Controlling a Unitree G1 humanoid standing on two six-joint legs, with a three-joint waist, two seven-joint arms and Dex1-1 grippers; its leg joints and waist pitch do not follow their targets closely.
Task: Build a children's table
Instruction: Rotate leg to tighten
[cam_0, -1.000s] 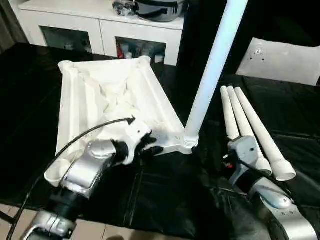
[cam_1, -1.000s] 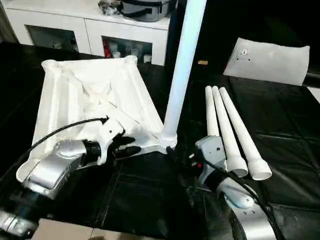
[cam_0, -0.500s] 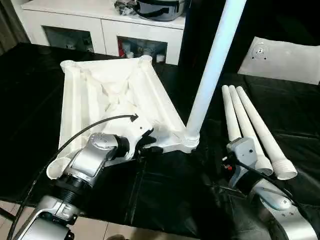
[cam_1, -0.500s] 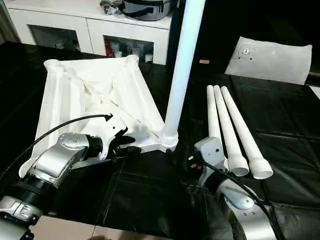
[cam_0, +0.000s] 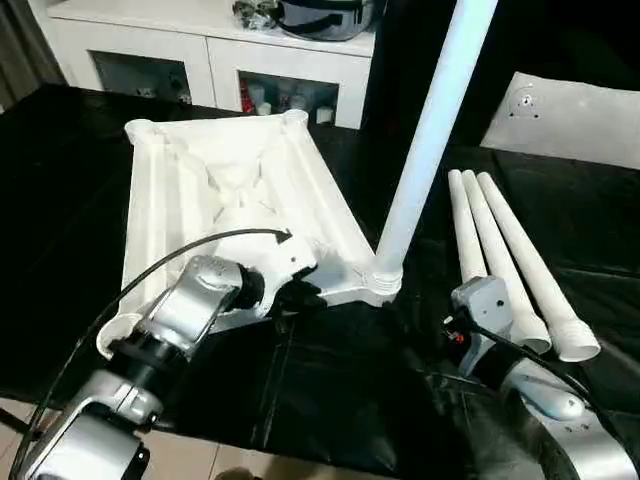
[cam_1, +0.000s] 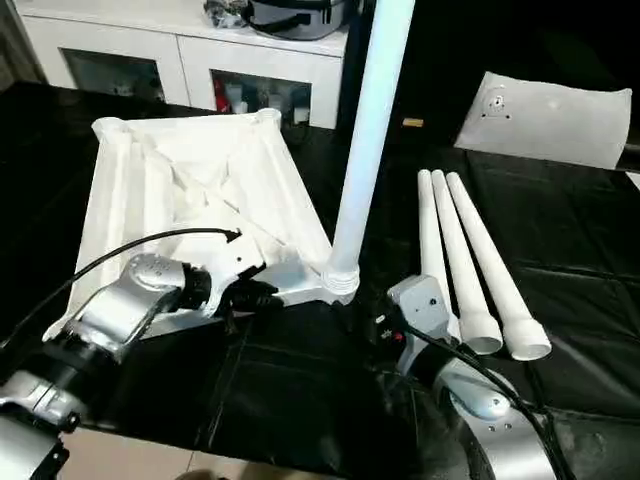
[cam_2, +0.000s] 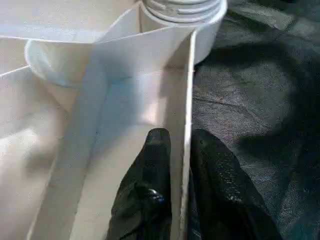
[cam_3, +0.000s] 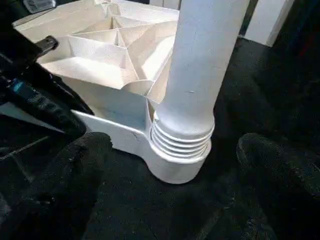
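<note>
The children's table top (cam_0: 220, 180) lies upside down on the black cloth, ribs facing up. One white leg (cam_0: 425, 140) stands upright in its near right corner socket (cam_0: 385, 285). Three more legs (cam_0: 500, 250) lie side by side to the right. My left gripper (cam_2: 182, 145) is shut on the top's thin near rim wall (cam_2: 189, 90), one black finger (cam_2: 157, 150) on each side, a short way left of the socket. My right gripper (cam_3: 172, 145) is open wide just in front of the standing leg's threaded base (cam_3: 182, 140), touching nothing.
A flat whitish rigid panel is at the far right. A white cabinet (cam_0: 200, 40) with a grey bag on it stands behind the table. A black cable (cam_0: 170, 265) runs along my left forearm.
My left gripper's fingers have closed onto the rim wall, and the left forearm has swung slightly. The right arm, the table top and the legs have stayed put.
</note>
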